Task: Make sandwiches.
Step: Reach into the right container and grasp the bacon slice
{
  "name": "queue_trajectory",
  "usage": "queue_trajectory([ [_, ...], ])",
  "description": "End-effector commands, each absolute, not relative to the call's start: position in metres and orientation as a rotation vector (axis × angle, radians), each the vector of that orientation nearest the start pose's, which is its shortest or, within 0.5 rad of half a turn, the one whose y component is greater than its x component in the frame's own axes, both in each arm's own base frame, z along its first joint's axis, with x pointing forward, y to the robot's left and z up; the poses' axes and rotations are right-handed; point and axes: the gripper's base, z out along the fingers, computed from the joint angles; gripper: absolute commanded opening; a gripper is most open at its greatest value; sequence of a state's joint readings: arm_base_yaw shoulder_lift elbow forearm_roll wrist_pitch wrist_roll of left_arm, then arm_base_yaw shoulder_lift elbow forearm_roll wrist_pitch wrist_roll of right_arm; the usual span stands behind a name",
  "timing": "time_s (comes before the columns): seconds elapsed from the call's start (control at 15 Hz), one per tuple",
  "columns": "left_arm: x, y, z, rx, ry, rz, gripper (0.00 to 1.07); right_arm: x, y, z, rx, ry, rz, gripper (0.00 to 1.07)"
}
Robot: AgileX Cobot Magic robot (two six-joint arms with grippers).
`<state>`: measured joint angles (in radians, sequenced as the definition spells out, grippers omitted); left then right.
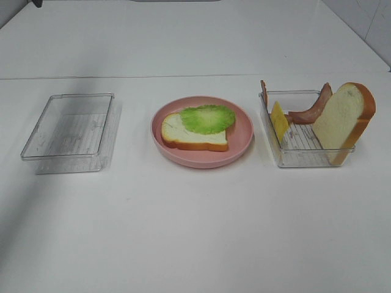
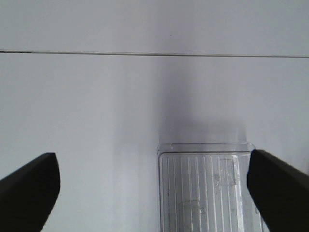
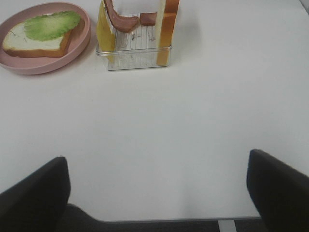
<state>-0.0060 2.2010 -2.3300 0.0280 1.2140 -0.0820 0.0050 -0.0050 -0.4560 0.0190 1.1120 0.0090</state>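
In the left wrist view the clear tray [image 2: 207,188] runs off the picture's edge, and the left gripper [image 2: 153,186] shows only 2 dark fingertips [image 2: 29,193]. The right wrist view's edge cuts the upright bread slice [image 3: 166,24], the bacon [image 3: 121,21] and the pink plate [image 3: 48,67]. Lettuce [image 1: 208,118] hides part of the flat bread slice [image 1: 186,133].

Bright, even light washes my white table [image 1: 195,232]; a soft grey shadow falls across the left tray [image 1: 70,131]. My wrist views are slightly soft, my dark fingers [image 2: 29,188] blurred at the edges.
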Motion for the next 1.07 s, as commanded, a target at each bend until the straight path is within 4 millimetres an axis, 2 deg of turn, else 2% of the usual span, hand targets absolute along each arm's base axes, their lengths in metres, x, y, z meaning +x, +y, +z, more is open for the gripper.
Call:
queue_trajectory([
  [0.07, 0.459, 0.0, 0.334, -0.061, 2.686, 0.005, 0.98, -0.005, 0.002, 0.261, -0.002, 2.107, 0.026, 0.96],
  [0.13, 0.438, -0.006, 0.334, -0.044, 2.742, -0.016, 0.98, -0.005, 0.002, 0.261, -0.002, 2.107, 0.026, 0.96],
  [0.2, 0.429, -0.009, 0.334, -0.032, 2.756, -0.018, 0.98, -0.005, 0.002, 0.261, -0.002, 2.107, 0.026, 0.96],
  [0.33, 0.392, -0.017, 0.341, 0.0, 2.737, -0.014, 0.98, -0.005, 0.002, 0.261, -0.002, 2.107, 0.026, 0.96],
  [0.4, 0.357, -0.022, 0.341, 0.005, 2.708, -0.027, 0.98, -0.005, 0.002, 0.261, -0.002, 2.107, 0.026, 0.96],
  [0.47, 0.334, -0.023, 0.343, 0.004, 2.68, -0.043, 0.98, -0.005, 0.002, 0.261, -0.002, 2.107, 0.026, 0.96],
  [0.53, 0.32, -0.022, 0.343, 0.005, 2.664, -0.044, 0.98, -0.005, 0.002, 0.261, -0.002, 2.107, 0.026, 0.96],
  [0.6, 0.291, -0.02, 0.344, 0.005, 2.631, -0.047, 0.98, -0.005, 0.002, 0.261, -0.002, 2.107, 0.026, 0.96],
  [0.67, 0.249, -0.017, 0.338, 0.009, 2.606, -0.048, 0.98, -0.005, 0.002, 0.261, -0.002, 2.107, 0.026, 0.96],
  [0.73, 0.222, -0.016, 0.329, 0.012, 2.601, -0.047, 0.98, -0.005, 0.002, 0.261, -0.002, 2.107, 0.026, 0.96],
  [0.8, 0.207, -0.014, 0.326, 0.014, 2.591, -0.04, 0.98, -0.005, 0.002, 0.261, -0.002, 2.107, 0.026, 0.96],
  [0.93, 0.145, -0.009, 0.311, 0.033, 2.514, -0.022, 0.98, -0.005, 0.002, 0.261, -0.002, 2.107, 0.026, 0.96],
  [1.0, 0.125, -0.006, 0.304, 0.038, 2.481, -0.01, 0.98, -0.005, 0.002, 0.261, -0.002, 2.107, 0.026, 0.96],
  [1.07, 0.114, -0.005, 0.303, 0.039, 2.449, -0.006, 0.98, -0.005, 0.002, 0.261, -0.002, 2.107, 0.026, 0.96],
])
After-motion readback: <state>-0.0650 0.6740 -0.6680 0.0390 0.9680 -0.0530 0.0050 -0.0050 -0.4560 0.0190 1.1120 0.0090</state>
